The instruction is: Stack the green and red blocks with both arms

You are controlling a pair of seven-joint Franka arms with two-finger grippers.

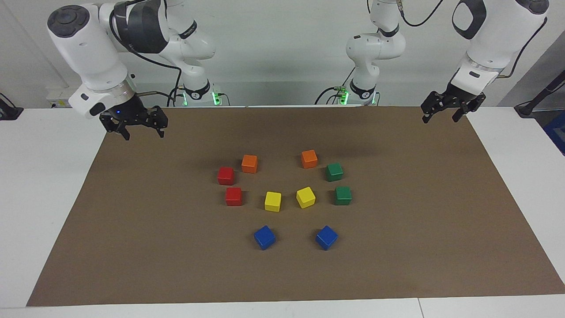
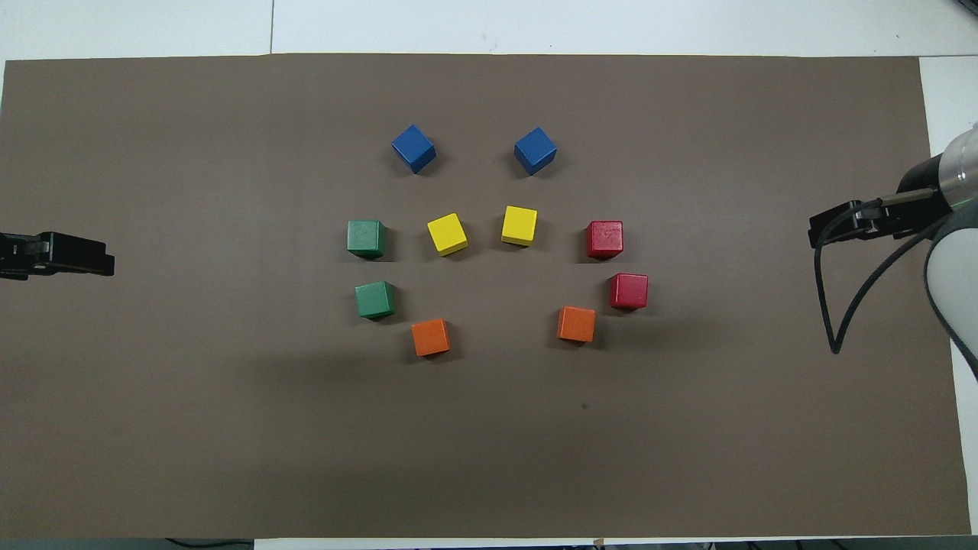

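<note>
White arms, blk cables, grey caps

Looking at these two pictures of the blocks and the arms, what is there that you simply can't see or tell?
- Left gripper: in the overhead view the picture's edge cuts it off, so only its tip shows.
- Right gripper: in the overhead view the arm's own body and cable cover part of it.
- Both arms: the facing view's top edge cuts off their upper parts.
- The blocks' undersides, such as the green blocks': they face the mat.
</note>
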